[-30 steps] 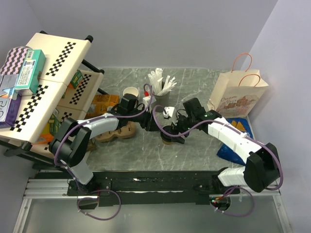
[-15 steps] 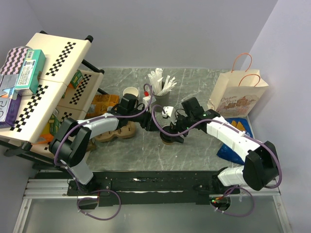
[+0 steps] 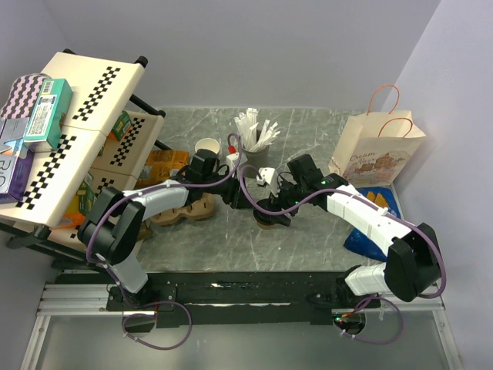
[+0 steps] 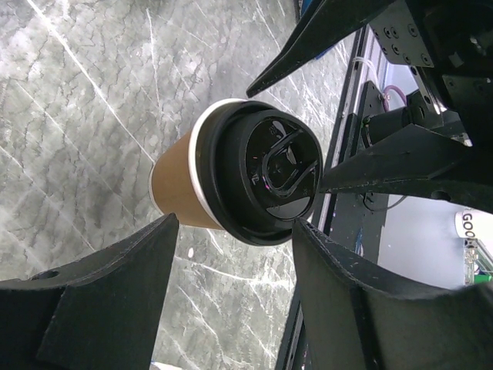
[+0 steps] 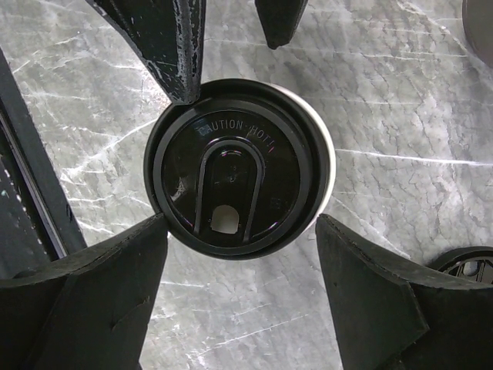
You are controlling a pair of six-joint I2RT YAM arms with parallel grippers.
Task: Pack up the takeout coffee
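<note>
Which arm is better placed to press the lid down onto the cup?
Right, probably. The right gripper hangs open straight above the lid, which sits off-centre on the cup. The left gripper, open, flanks the cup from the side, better for steadying.

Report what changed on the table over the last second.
The right claw crept slightly left toward the left claw, staying around the lidded coffee cup. Nothing was visibly taken hold of or let go. The left claw, the lidded cup, the open cup and the paper bag stayed where they were.
</note>
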